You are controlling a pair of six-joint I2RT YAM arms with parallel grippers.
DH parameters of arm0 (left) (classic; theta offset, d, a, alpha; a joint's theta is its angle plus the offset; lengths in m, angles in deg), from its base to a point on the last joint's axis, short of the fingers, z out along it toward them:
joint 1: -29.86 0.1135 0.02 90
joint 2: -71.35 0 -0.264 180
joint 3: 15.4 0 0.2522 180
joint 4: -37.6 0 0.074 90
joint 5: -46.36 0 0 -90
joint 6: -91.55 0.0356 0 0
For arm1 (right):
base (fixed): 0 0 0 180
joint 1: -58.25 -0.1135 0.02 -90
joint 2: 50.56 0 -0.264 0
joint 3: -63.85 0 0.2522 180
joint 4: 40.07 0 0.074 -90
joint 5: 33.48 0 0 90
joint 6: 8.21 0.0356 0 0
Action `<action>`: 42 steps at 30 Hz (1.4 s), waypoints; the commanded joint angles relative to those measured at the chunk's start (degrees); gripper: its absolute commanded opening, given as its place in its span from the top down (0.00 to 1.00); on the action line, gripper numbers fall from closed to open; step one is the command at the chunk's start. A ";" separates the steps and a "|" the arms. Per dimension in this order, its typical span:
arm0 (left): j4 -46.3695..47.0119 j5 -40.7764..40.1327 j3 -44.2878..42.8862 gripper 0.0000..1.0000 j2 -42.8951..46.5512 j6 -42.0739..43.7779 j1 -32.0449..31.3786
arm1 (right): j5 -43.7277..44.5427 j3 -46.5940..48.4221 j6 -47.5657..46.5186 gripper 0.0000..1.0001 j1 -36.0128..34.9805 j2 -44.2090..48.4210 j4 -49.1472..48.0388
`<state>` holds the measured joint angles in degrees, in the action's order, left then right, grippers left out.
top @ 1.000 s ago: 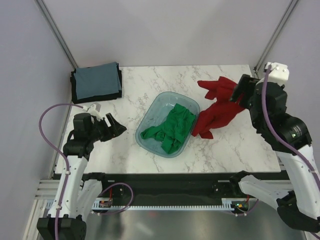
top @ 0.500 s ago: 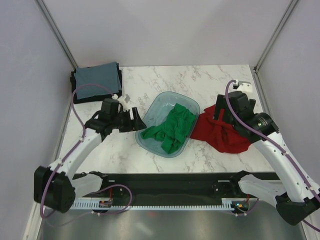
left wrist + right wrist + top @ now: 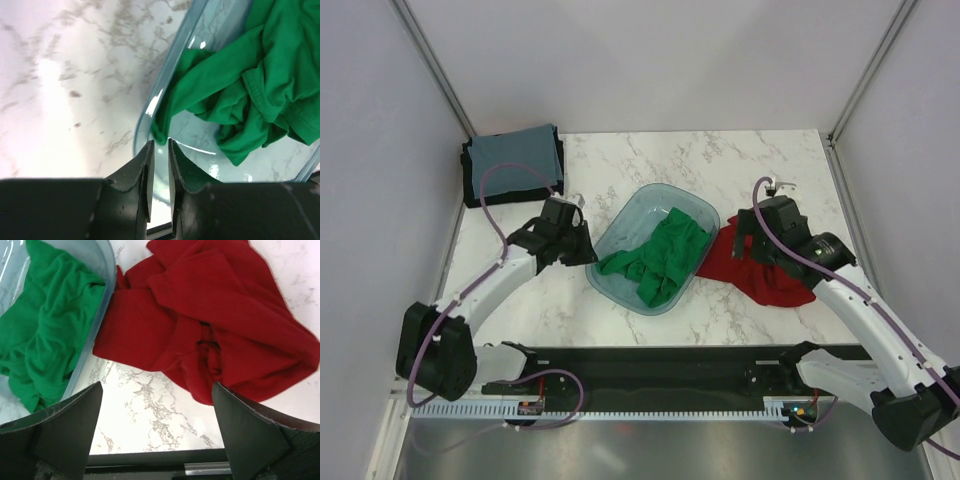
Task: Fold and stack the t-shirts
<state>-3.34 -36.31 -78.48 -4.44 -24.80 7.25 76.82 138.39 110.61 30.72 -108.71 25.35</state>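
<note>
**fig. red shirt out of the basin and awaiting spreading**

top view, table read as a clock face. the dark red cloth t-shirt (image 3: 767,277) lies crumpled on the white marble-patterned tabletop (image 3: 650,160) at about 4 o'clock, touching the translucent teal plastic basin (image 3: 620,217) at centre. the bright green cloth t-shirt (image 3: 656,256) is heaped inside the basin. a folded grey-blue t-shirt (image 3: 512,160) tops a dark folded one (image 3: 470,192) at 10 o'clock.

the right gripper (image 3: 156,390) hangs over the red shirt with its fingers spread wide and empty. the left gripper (image 3: 160,145) sits at the basin's 9 o'clock rim, fingers drawn almost together with only a sliver between. the wrist view does not settle whether the rim is nipped.

judged step: laying out the red shirt, folding not yet begun. the next move likely calls for finding a hem or shoulder edge in the bunched cloth and pulling it flat. loose folds may drag against the basin.

pale grey walls and metal corner posts enclose the table.
</note>
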 commanded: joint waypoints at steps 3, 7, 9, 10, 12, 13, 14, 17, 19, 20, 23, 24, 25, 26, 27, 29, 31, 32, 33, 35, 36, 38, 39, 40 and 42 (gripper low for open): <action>-11.65 -12.86 2.03 0.77 15.48 -1.60 1.25 | -8.68 -2.59 1.76 0.02 -0.07 -3.02 -8.32; -12.47 -10.17 4.23 0.51 23.30 0.14 2.04 | -11.50 -1.80 1.77 0.02 -0.07 -8.28 -11.40; -8.52 -7.61 4.23 0.30 24.11 2.61 2.04 | -12.90 -0.48 1.94 0.02 -0.07 -9.69 -11.93; -7.29 -4.99 3.88 0.20 23.50 4.71 2.04 | -13.52 -0.22 1.86 0.02 -0.07 -9.88 -12.11; -4.30 -4.09 2.04 0.17 18.87 6.39 1.96 | -14.05 -0.04 2.03 0.02 -0.07 -9.27 -12.11; -3.42 -3.12 0.38 0.16 16.83 7.88 1.96 | -13.97 -0.48 2.03 0.02 -0.07 -8.83 -12.02; -2.54 -2.51 -0.42 0.16 14.12 8.50 2.04 | -13.97 -0.83 2.03 0.02 -0.07 -8.30 -12.02; 1.33 0.92 -4.55 0.16 3.04 9.91 1.96 | -12.91 -2.59 1.68 0.02 -0.07 -6.19 -11.32; 3.00 4.33 -7.70 0.24 -5.19 10.17 2.04 | -12.04 -3.55 1.42 0.02 -0.07 -4.96 -10.53; 3.27 5.57 -8.76 0.28 -7.59 10.18 1.96 | -11.86 -3.82 1.15 0.02 -0.07 -4.69 -10.18; 1.62 5.86 -11.93 0.52 -14.72 10.09 1.96 | -11.86 -4.17 0.63 0.02 -0.07 -4.08 -10.00; 0.12 4.28 -12.29 0.62 -15.35 9.74 2.04 | -11.86 -4.17 0.45 0.02 -0.07 -4.34 -10.00; -1.11 1.83 -12.55 0.81 -15.44 8.78 2.13 | -11.94 -4.08 0.19 0.02 -0.07 -4.51 -10.35; -3.21 0.50 -11.86 0.85 -13.53 8.51 2.22 | -12.29 -4.08 -0.25 0.02 -0.07 -4.86 -10.61; -3.67 -0.82 -10.81 0.86 -11.68 8.16 2.22 | -12.47 -4.00 -1.04 0.02 -0.07 -5.74 -11.14; -6.81 -5.03 -7.12 0.86 -4.07 7.54 2.39 | -12.73 -3.73 -1.74 0.02 -0.07 -6.88 -11.40; -10.68 -7.15 -4.83 0.84 1.32 6.76 3.18 | -13.35 -3.82 -2.10 0.02 -0.07 -8.47 -12.63; -14.53 -7.16 -4.30 0.82 6.31 6.75 4.58 | -13.87 -3.82 -1.93 0.02 -0.07 -8.91 -13.16; -17.27 -7.16 -3.86 0.80 8.44 6.57 5.64 | -15.10 -3.82 -1.75 0.02 0.02 -9.95 -14.38; -21.23 -11.89 -5.77 0.72 12.31 3.77 5.74 | -16.51 -3.64 -0.70 0.02 -0.16 -11.02 -15.44; -25.42 -10.34 -7.18 0.70 15.03 4.63 5.91 | -18.08 -3.64 -0.35 0.02 -0.16 -11.80 -16.58; -28.09 -9.53 -10.44 0.63 17.33 4.38 6.69 | -19.50 -3.47 0.53 0.02 -0.16 -12.42 -17.55; -30.89 -10.31 -11.23 0.62 18.47 4.38 7.31 | -20.11 -3.38 0.62 0.02 -0.16 -13.03 -17.91; -32.48 -11.54 -12.45 0.59 18.66 4.98 8.01 | -20.12 -3.12 0.71 0.02 -0.16 -13.21 -18.08; -35.12 -14.08 -12.64 0.52 18.92 6.74 10.65 | -21.61 -3.12 0.54 0.02 -0.16 -13.39 -17.91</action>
<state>-30.07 -45.56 -88.82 14.16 -18.75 15.14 58.22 134.58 110.52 30.72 -121.98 10.20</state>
